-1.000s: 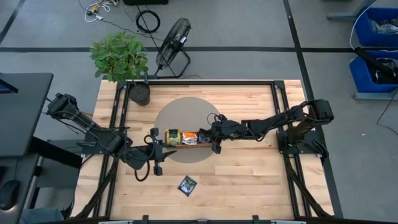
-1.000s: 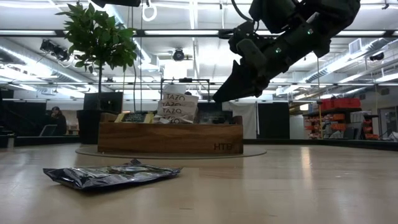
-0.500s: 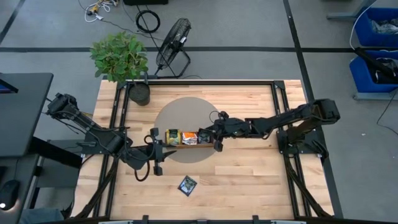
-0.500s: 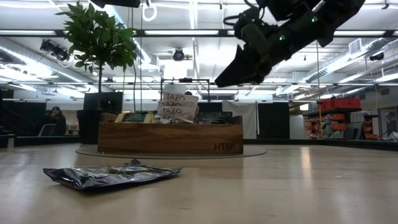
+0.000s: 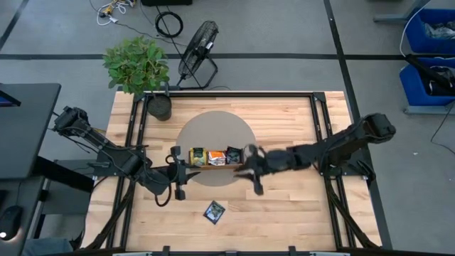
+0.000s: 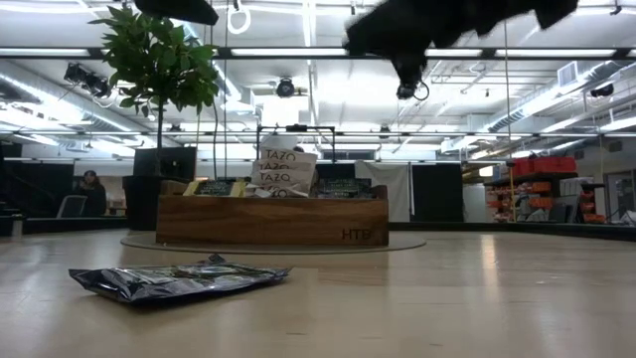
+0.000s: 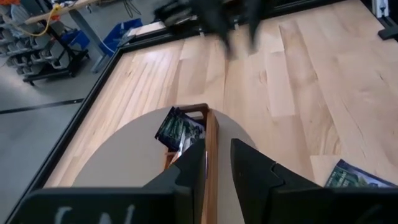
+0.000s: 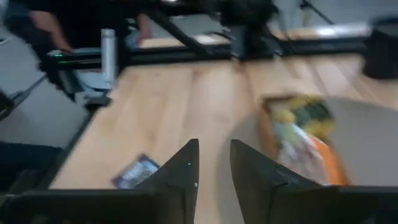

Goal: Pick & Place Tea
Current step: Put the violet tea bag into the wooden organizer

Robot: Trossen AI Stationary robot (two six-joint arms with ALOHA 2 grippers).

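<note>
A: Where's the tea?

B: Most sachets (image 5: 212,157) stand in the wooden tray (image 6: 270,221) on the round mat (image 5: 213,128). One dark navy sachet (image 5: 215,210) lies alone on the table (image 5: 284,206), nearer the front edge.

A: Arms?

B: Right gripper (image 5: 256,186) is raised just off the tray's right end, fingers (image 8: 180,171) narrowly apart, holding nothing. Left gripper (image 5: 179,178) sits at the tray's left end, fingers (image 7: 189,177) narrow, empty.

The wooden tray (image 5: 211,158) is set on the round mat (image 5: 213,121) at mid-table, with sachets (image 5: 206,156) stood inside. One loose sachet (image 5: 214,210) is laid nearer the front edge.
</note>
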